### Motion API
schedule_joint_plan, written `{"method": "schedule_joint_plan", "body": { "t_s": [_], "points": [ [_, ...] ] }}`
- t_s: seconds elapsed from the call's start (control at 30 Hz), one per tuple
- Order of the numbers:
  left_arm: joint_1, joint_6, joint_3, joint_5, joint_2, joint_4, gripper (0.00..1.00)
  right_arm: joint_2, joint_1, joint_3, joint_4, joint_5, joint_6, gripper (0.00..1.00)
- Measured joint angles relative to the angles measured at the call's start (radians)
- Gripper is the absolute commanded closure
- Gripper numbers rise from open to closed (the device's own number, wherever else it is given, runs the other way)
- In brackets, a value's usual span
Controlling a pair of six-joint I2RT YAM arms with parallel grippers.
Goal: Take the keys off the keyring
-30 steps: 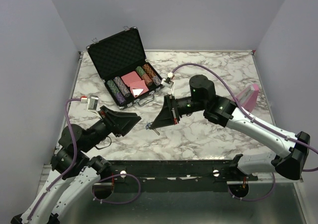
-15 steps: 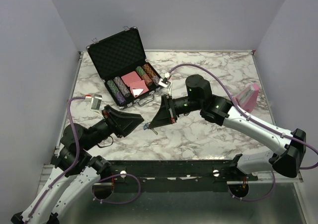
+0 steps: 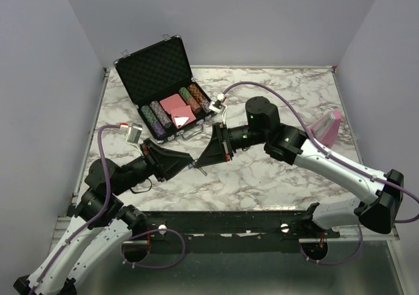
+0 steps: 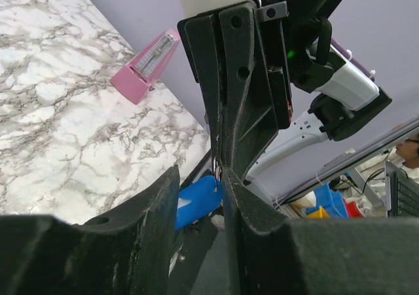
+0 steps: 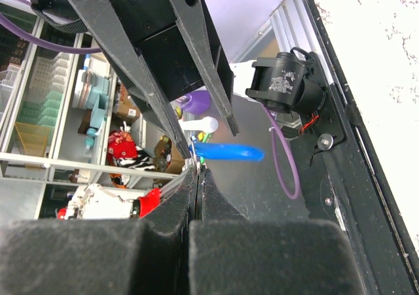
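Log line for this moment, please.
left pincer: open, tips at keys | right pincer: shut on keys | keys: held aloft

Left claw [image 3: 188, 162] and right claw [image 3: 202, 170] crowd tip to tip at the keys [image 5: 226, 152]. The chip case [image 3: 157, 69] blocks you behind, and bare surface [image 3: 281, 171] opens rightward to the metronome [image 3: 328, 128].

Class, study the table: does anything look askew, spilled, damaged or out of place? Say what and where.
Only the open chip case at the far left stands out: it sits skewed to the edges of the table. Its chips lie in neat rows; nothing looks spilled or broken.
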Motion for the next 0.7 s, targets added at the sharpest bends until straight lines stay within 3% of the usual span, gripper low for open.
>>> {"method": "schedule_joint_plan", "body": {
  "t_s": [0.4,0.53,0.7],
  "points": [
    [-0.024,0.0,0.0,0.016,0.016,0.013,0.81,0.004,0.0,0.004,-0.002,0.0,0.0,0.99],
    [-0.029,0.001,0.0,0.022,0.022,0.019,0.99,0.004,0.0,0.004,-0.002,0.0,0.0,0.99],
    [-0.029,0.011,0.007,0.031,0.027,0.018,1.0,0.004,0.0,0.005,-0.011,0.0,-0.003,0.99]
  ]
}}
